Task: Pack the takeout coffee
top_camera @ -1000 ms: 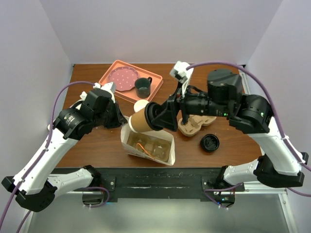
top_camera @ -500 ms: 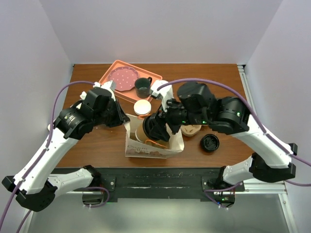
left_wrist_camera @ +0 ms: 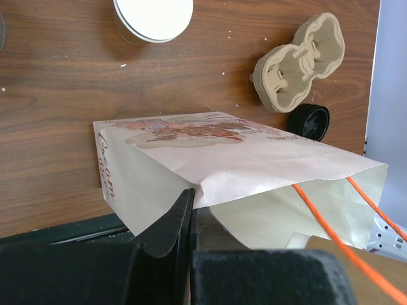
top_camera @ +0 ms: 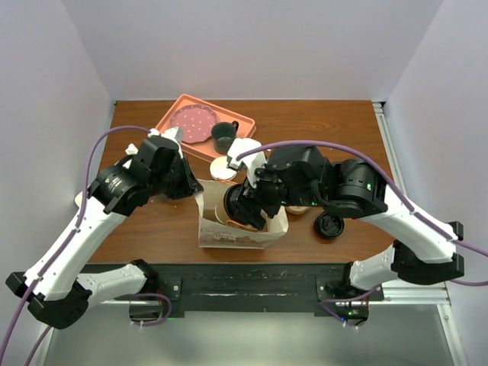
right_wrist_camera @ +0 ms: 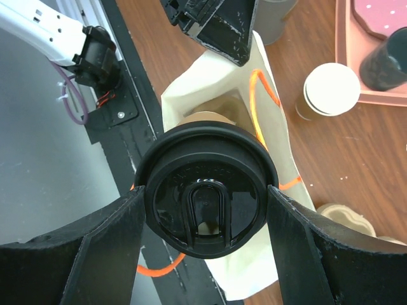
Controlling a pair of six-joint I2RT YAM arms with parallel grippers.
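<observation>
Since a second ago your right gripper [right_wrist_camera: 206, 219] has brought the takeout coffee [right_wrist_camera: 205, 184] down into the mouth of the paper bag [left_wrist_camera: 241, 159], fingers clamped on its sides. The black lid hides nearly all of its tan body. Your left gripper [left_wrist_camera: 193, 216] pinches the bag's rim, jaws together on the paper. From above, your right arm [top_camera: 358, 187] covers most of the cup carrier [left_wrist_camera: 299, 63]. A loose black lid [top_camera: 329, 225] lies just beside the carrier.

Black-lidded takeout coffee [right_wrist_camera: 208, 202], cream bag [left_wrist_camera: 191, 159] (orange handles [left_wrist_camera: 324, 215]), dotted pink plate [top_camera: 191, 122]
</observation>
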